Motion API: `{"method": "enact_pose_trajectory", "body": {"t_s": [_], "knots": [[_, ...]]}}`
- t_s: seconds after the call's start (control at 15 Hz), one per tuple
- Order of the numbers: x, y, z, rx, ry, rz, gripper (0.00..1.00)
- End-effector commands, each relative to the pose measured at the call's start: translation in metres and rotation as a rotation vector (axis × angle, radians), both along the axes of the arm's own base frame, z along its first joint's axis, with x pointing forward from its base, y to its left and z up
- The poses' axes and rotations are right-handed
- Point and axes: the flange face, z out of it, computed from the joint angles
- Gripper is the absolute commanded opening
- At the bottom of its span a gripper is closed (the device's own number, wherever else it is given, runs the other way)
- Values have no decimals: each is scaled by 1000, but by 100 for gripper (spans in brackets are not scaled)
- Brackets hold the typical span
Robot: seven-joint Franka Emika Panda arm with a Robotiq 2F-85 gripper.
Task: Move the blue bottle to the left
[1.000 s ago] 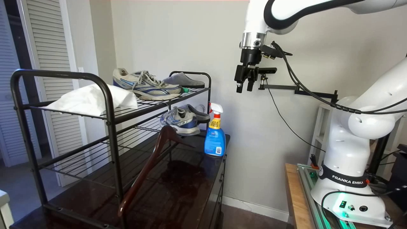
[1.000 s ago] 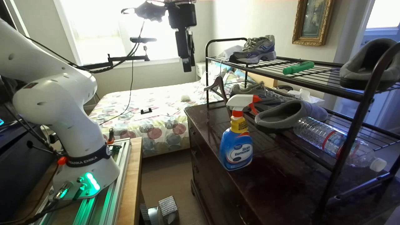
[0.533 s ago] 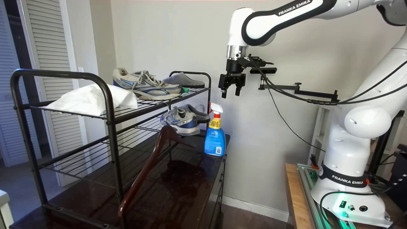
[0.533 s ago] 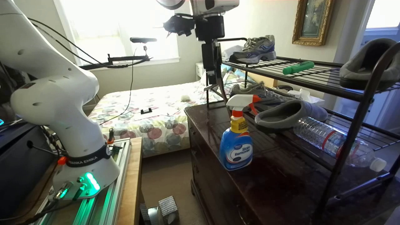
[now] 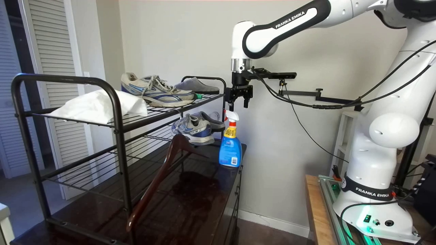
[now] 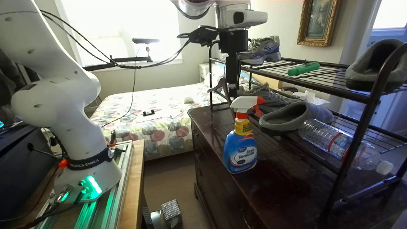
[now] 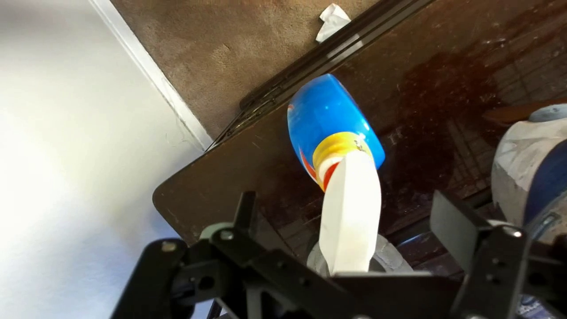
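Observation:
The blue bottle stands upright on the dark dresser near its front edge in both exterior views. It has a blue body, yellow neck label, white trigger head and red-orange nozzle. My gripper is open, pointing down, just above the bottle's head in an exterior view. It also shows above and behind the head in an exterior view. In the wrist view the open fingers stand apart on both sides of the white head, touching nothing that I can see. The blue bottle shows from above there.
A black wire rack stands on the dresser close beside the bottle, holding shoes. A grey slipper and a clear plastic bottle lie behind the spray bottle. A brown hanger hangs from the rack. A wall is close by.
My open gripper has moved toward the rack and down, from out beside the bottle to just above its head. The blue bottle has not moved.

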Motion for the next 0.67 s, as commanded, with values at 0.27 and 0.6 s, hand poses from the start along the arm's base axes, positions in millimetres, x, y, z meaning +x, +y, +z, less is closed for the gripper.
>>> {"method": "enact_pose_trajectory", "body": {"t_s": [0.27, 0.6], "knots": [[23, -16, -20, 134, 28, 97, 100], [27, -14, -27, 119, 34, 44, 100]]}}
